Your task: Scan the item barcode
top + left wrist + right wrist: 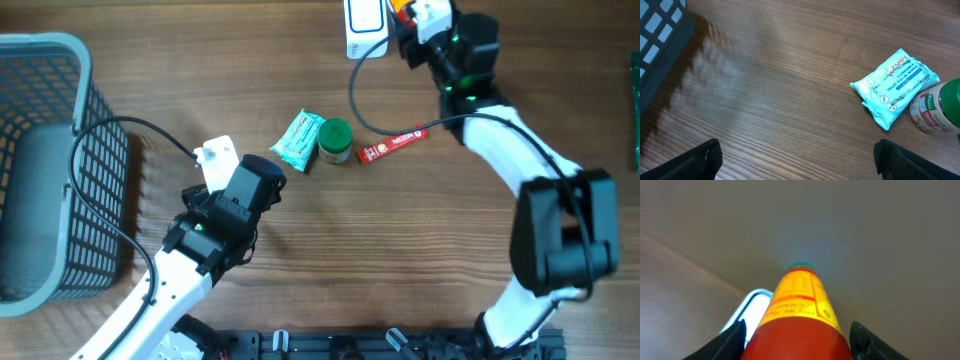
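- Right claw (800, 337) is gripping a bottle (796, 305), base running off frame.
- Scanner (365, 28) is being cropped by overhead's top edge.
- Left claw (799, 157) is hanging released, in frame.

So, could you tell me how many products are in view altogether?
4: on the table, a wipes packet, a green-lidded jar beside it and a red tube further right; an orange bottle in the right gripper. The basket's cropped part may hide more.
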Tool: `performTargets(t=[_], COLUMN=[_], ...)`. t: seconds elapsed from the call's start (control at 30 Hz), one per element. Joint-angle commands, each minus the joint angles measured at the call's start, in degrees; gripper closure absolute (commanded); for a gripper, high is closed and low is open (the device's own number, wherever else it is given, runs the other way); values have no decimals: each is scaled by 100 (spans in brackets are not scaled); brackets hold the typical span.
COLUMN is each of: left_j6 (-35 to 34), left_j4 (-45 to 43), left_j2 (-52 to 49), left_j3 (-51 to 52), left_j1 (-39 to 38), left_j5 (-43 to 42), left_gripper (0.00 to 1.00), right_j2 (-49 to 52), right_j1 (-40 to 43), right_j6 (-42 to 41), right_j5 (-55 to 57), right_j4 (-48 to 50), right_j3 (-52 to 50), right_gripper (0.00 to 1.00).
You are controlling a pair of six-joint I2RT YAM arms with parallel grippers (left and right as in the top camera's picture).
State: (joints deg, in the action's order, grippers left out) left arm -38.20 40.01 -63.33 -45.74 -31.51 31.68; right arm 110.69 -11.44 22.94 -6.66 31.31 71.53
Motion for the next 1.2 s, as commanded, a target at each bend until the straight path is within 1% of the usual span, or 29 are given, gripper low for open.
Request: performTargets(t=[0.0, 0.07, 0.13, 0.17, 0.27, 0.33, 0.43, 0.5, 0.53, 0.57, 0.63, 0.73, 0.77, 0.8, 0.9, 0.97, 1.07, 1.13, 1.17], left_j6=[48, 48, 48, 48, 48, 48, 48, 48, 48, 48, 48, 48, 48, 48, 48, 48, 48, 48, 48], left_j4=[-7, -7, -7, -7, -7, -7, -7, -7, -7, -7, -7, -7, -7, -7, -7, -7, -7, -7, -7], left_j2=[0, 0, 0, 0, 0, 0, 0, 0, 0, 0, 0, 0, 0, 0, 0, 0, 0, 0, 0], left_j3=[-2, -2, 0, 0, -2, -2, 0, -2, -2, -2, -2, -2, -2, -2, -2, -2, -2, -2, 0], left_j1=[-15, -15, -15, -15, -15, -15, -15, -15, -15, -15, -15, -15, -15, -15, -15, -15, -15, -15, -15], left_j5=[118, 118, 118, 118, 118, 118, 118, 118, 118, 118, 118, 118, 118, 118, 118, 118, 118, 118, 118], left_gripper=[0, 0, 0, 0, 0, 0, 0, 0, 0, 0, 0, 0, 0, 0, 0, 0, 0, 0, 0], right_j2=[688, 1259, 1539, 1624, 1639, 1639, 1543, 1340, 1172, 955, 686, 450, 448, 448, 450, 505, 643, 730, 804], right_j1=[-479, -654, -715, -732, -737, -737, -730, -636, -522, -334, 11, 776, 1207, 1451, 2249, 2817, 3521, 3814, 4006], right_j6=[1333, 1904, 2072, 2074, 2057, 2037, 1434, 1010, 758, 511, 269, 214, 216, 212, -103, -256, -424, -656, -850], right_j5=[1246, 1919, 2321, 2450, 2494, 2719, 3453, 3775, 3840, 3838, 3864, 3969, 4186, 4197, 3908, 3324, 2778, 2752, 2747], right_j4=[411, 776, 1209, 1355, 1386, 1386, 1272, 758, 323, -186, -767, -1641, -2015, -2282, -3257, -3812, -4249, -4395, -4485], right_j3=[291, 601, 748, 802, 861, 938, 1106, 1261, 1340, 1377, 1377, 1375, 1375, 1370, 1346, 1333, 1320, 1320, 1320], right_gripper=[96, 96, 96, 96, 96, 96, 96, 96, 96, 96, 96, 96, 96, 96, 96, 96, 95, 94, 91])
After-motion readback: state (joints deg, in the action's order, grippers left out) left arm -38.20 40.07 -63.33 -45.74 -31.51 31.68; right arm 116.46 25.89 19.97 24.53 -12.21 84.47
